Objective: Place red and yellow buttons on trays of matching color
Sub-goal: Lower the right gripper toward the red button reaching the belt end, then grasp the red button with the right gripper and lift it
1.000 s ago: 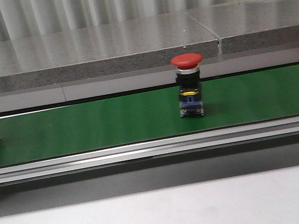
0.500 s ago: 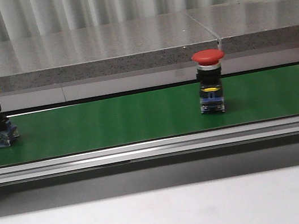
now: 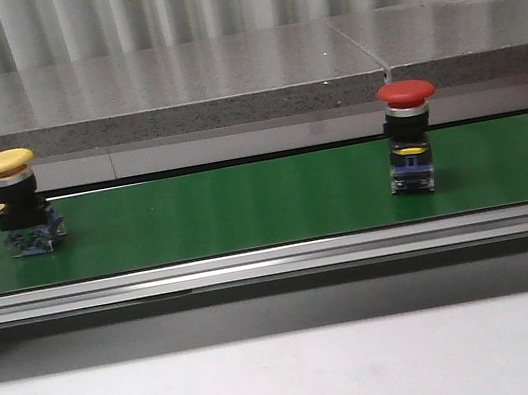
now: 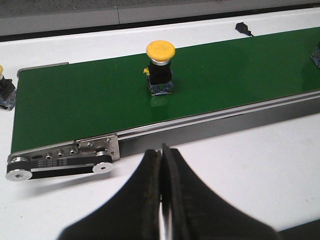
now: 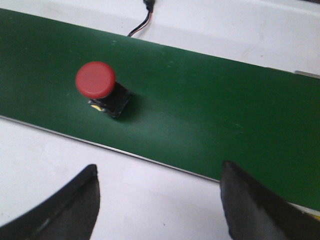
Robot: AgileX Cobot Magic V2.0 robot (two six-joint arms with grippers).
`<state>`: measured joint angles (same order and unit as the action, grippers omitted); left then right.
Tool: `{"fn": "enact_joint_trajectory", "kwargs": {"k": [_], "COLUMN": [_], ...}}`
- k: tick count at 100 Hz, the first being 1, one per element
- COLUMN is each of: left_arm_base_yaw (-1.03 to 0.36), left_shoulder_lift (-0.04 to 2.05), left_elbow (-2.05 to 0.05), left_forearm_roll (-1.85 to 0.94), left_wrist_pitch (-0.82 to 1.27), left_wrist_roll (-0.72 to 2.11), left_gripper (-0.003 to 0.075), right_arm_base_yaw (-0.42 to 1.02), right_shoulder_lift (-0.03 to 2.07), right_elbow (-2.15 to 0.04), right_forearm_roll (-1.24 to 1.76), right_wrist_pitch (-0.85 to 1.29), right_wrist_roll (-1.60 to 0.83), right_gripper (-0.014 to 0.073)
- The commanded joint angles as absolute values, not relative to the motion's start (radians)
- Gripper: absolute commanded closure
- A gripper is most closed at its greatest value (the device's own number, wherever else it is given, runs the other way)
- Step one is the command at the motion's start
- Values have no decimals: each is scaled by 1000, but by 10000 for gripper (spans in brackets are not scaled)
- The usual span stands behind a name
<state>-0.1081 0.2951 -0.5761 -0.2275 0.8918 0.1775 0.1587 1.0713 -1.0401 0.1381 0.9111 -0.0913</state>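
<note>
red button point(image 3: 412, 137) upright on green belt point(image 3: 225, 209), toward its right end; yellow button point(image 3: 15, 202) toward its left. right gripper point(image 5: 159, 200) spread wide, empty; left gripper point(image 4: 161, 195) pressed together. buttons look rigid, top-heavy; best gripped by the black body under the cap

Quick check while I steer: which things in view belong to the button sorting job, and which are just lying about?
Job:
- yellow button, upright on the green conveyor belt
- red button, upright on the same belt
- left claw, shut
- right claw, open
No trays are in view.

Lying about:
- red and black cable behind the belt
- small black piece on the white table
</note>
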Motion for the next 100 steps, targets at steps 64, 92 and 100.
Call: {"fn": "enact_joint_trajectory", "kwargs": {"k": [64, 92, 100], "left_arm_base_yaw": [-113, -113, -113], "left_shoulder_lift": [305, 305, 305], "left_elbow": [-601, -601, -601], "left_forearm_roll": [-251, -251, -251], "left_wrist_pitch": [822, 822, 822], "left_wrist_roll": [178, 178, 178], "left_gripper": [741, 741, 741], "right_arm_base_yaw": [241, 191, 184], "right_shoulder_lift": [1455, 1564, 1577], "right_elbow": [-1263, -1269, -1268], "right_forearm_roll": [164, 143, 143], "right_wrist_pitch": [908, 843, 838], "right_wrist_roll": [-150, -148, -148], "right_gripper": [67, 69, 92]}}
